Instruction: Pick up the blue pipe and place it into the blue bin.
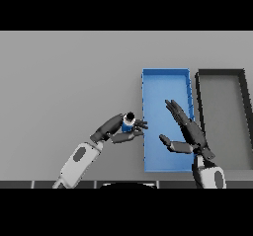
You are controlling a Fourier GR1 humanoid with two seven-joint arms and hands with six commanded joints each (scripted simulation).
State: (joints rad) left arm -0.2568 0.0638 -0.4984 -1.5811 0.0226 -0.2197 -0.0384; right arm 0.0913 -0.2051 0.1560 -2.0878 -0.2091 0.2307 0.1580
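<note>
A short blue pipe [127,126] with a dark end cap sits in my left hand [118,129], whose fingers and thumb are curled round it. The hand holds it just left of the blue bin [166,77], with the fingertips reaching the bin's left wall. My right hand [187,131] hovers open over the bin's right half, fingers straight and pointing up-left, thumb spread toward the left hand. Whether the pipe touches the table is hidden by the fingers.
A dark grey bin [221,72] stands right beside the blue bin on its right. The grey table [64,82] stretches to the left and to the back.
</note>
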